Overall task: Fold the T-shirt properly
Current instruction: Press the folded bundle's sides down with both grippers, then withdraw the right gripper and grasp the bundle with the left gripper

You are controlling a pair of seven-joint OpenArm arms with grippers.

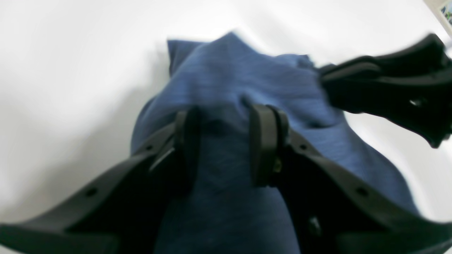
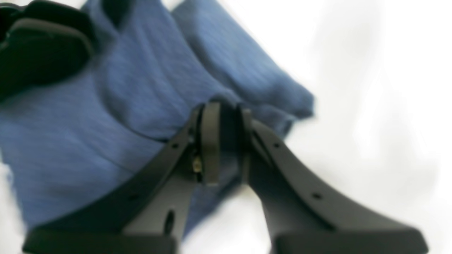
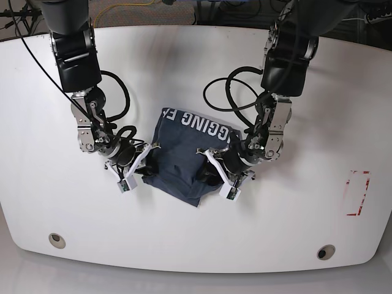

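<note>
T-shirt, dark heathered navy-blue cotton with white block lettering, lies bunched on the white round-edged table between both grippers. Right gripper pinches a fabric fold between nearly closed fingers. Left gripper has its fingers spread, cloth filling the gap between them.

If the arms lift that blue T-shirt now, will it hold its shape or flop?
The T-shirt will probably flop: it already lies bunched and creased. The right gripper pinches only one edge, so the rest would likely sag. The heathered knit looks unlikely to slip.
</note>
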